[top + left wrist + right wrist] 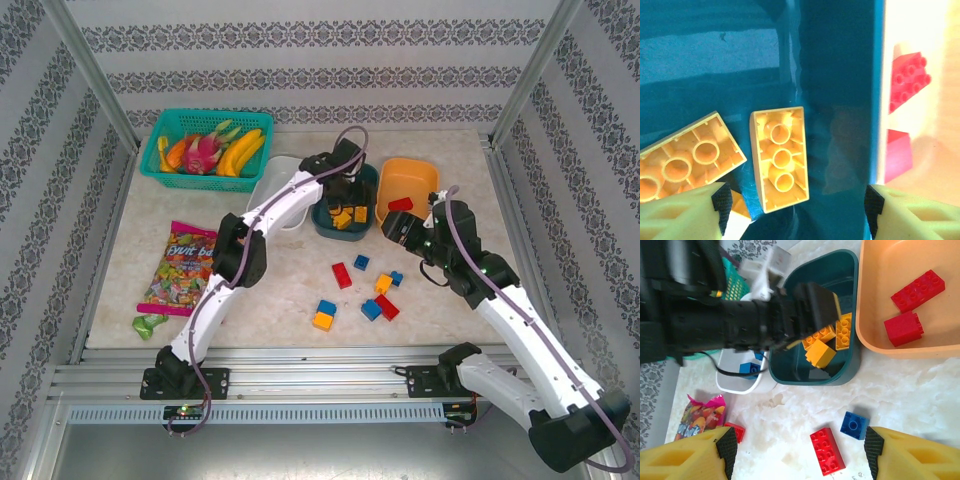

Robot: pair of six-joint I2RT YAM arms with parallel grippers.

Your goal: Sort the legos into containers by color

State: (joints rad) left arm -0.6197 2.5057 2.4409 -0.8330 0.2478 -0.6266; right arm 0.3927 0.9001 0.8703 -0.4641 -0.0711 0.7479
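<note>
My left gripper [345,197] hangs open over the dark teal dish [325,222], nothing between its fingers. In the left wrist view, it [797,205] is just above upside-down yellow bricks [780,160] on the teal dish floor [840,75]. Two red bricks [910,75] lie in the neighbouring orange dish [420,170]. My right gripper [395,233] is open above the table; a red brick [826,450] and a blue brick [854,424] lie below its jaws [800,447]. Several loose legos [371,309] lie on the table. The white dish [740,385] holds a blue brick [749,368].
A teal mesh basket of fruit [205,140] stands at the back left. A candy bag [180,265] lies at the left, with a green wrapper [150,325] near the front edge. The left arm [740,325] stretches over the white dish.
</note>
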